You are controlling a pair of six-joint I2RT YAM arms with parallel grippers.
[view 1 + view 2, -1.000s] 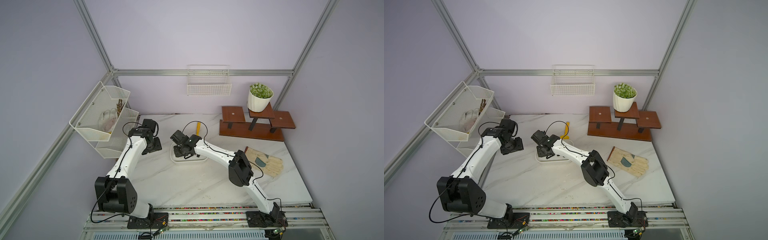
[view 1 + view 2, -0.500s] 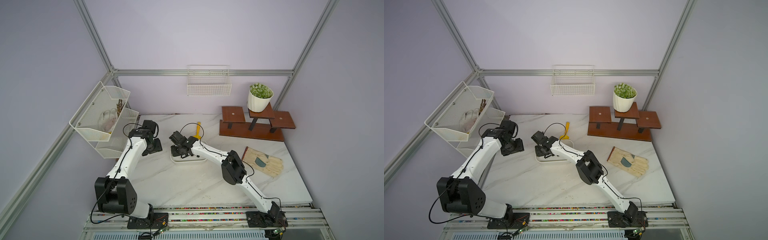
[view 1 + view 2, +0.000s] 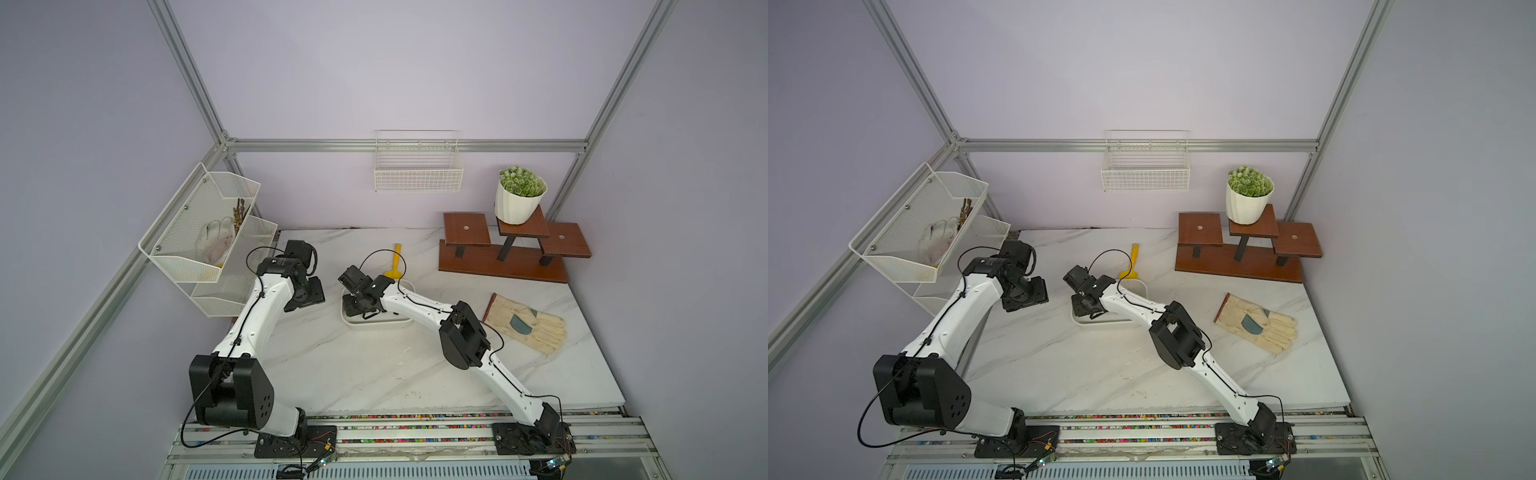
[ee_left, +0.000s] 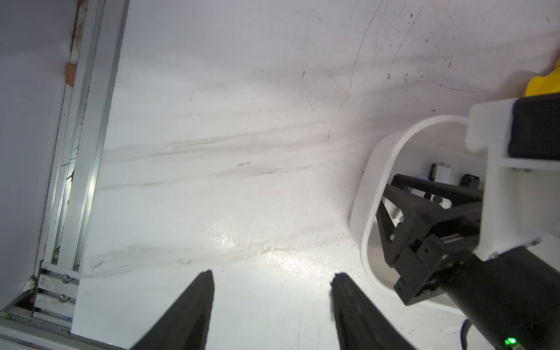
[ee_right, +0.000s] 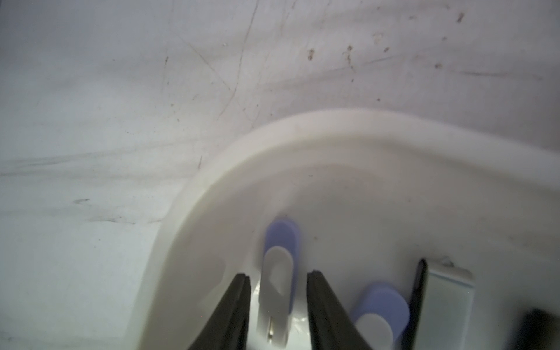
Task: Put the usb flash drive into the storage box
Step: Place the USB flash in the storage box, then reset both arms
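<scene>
The right gripper (image 5: 278,274) is hanging inside the shallow white plastic storage box (image 5: 333,127), fingers spread either side of the white-and-lavender usb flash drive (image 5: 280,260) lying on its floor. The left gripper (image 4: 271,278) is hovering nearby, fingers parted.

We see a robotics lab test cell: an aluminium-profile frame (image 3: 407,145) with plain lilac wall panels (image 3: 374,75) boxes in a marble-look tabletop (image 3: 353,365). Along its front edge a left arm (image 3: 266,316) and a right arm (image 3: 415,309) are bolted to a slotted rail (image 3: 415,434). Staged props surround them: a wire-grid basket (image 3: 417,174), a mesh rack (image 3: 199,237), a potted plant (image 3: 517,203) on a wooden stand (image 3: 503,270).
</scene>
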